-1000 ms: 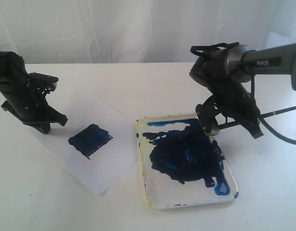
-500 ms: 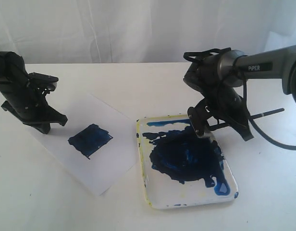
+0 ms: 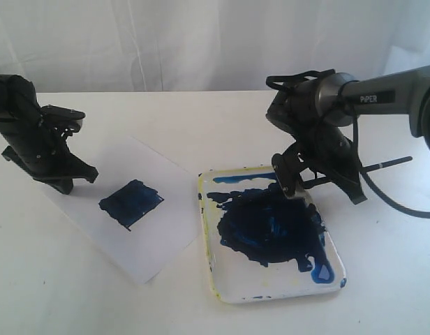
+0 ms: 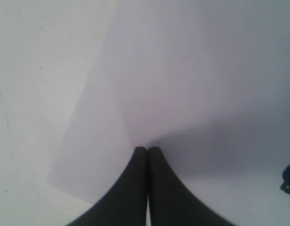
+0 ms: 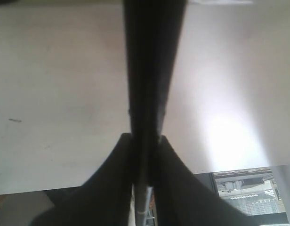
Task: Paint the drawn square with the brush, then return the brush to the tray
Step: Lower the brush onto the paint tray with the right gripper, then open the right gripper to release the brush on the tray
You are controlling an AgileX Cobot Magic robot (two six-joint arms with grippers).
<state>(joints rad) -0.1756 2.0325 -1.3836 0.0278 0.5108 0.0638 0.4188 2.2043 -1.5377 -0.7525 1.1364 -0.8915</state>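
White curtain folds (image 3: 166,42) hang behind a plain white surface (image 3: 201,118). On the left part of that surface lies a skewed white paper sheet (image 3: 156,244) carrying the small drawn square (image 3: 130,203), its inside smeared dark blue almost to the outline. The black left pincer (image 3: 65,184) stands at the far left part of the sheet, near the square but apart from it. In the left wrist view its two fingertips (image 4: 140,155) press together with no gap and nothing between them. They sit low at the paper; whether they touch it cannot be told.

Just right of the sheet sits a shallow white rectangular tray with rounded corners (image 3: 264,283), with yellowish stains along its left rim and a large dark blue paint blotch (image 3: 267,227) spread over its middle. The right pincer (image 3: 293,183) hangs over the tray's far right corner, its jaws narrowed onto a long thin black paintbrush (image 3: 393,163). The handle sticks out to the right, past the tray edge and clear above the surface, rising slightly. The bristle end is hidden behind the pincer in the exterior view. In the right wrist view the shaft shows as a dark blurred bar running between the fingers (image 5: 107,188), pinched where they meet
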